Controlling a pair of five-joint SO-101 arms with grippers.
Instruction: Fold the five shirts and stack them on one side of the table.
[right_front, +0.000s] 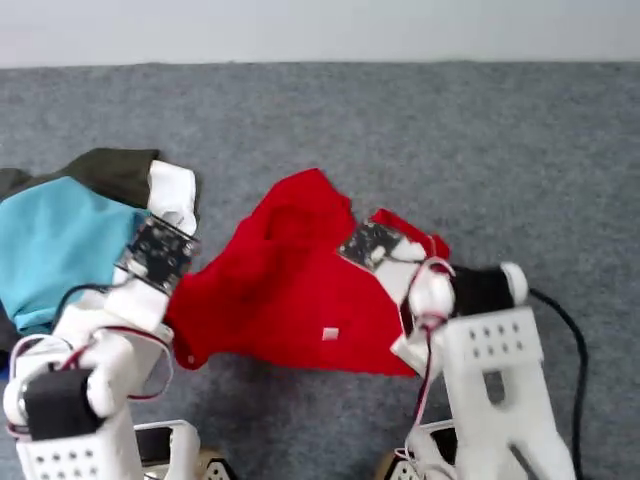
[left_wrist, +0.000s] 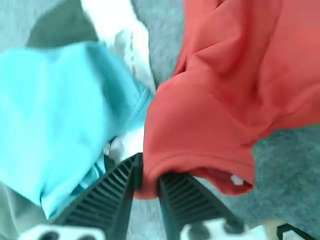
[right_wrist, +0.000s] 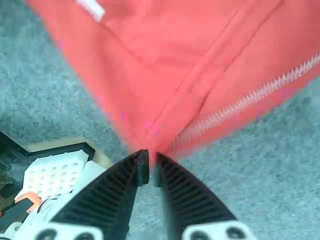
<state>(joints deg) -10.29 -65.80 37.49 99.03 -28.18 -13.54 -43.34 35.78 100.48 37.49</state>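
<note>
Pinching one red shirt (right_front: 290, 290) are the left hand (left_wrist: 146, 182) and right hand (right_wrist: 150, 167), beside one teal shirt (right_front: 55, 240)

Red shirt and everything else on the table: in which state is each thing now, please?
red shirt: rumpled, unfolded, held at two places.
left end effector: shut on red shirt.
right end effector: shut on red shirt.
blue shirt: lying over the dark shirt.
dark shirt: partly under blue shirt.
white shirt: crumpled beside blue shirt.

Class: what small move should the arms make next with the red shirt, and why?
Probably lift together and pull gently apart: the left gripper and right gripper each pinch an edge of the red shirt, which lies rumpled on the table.
</note>
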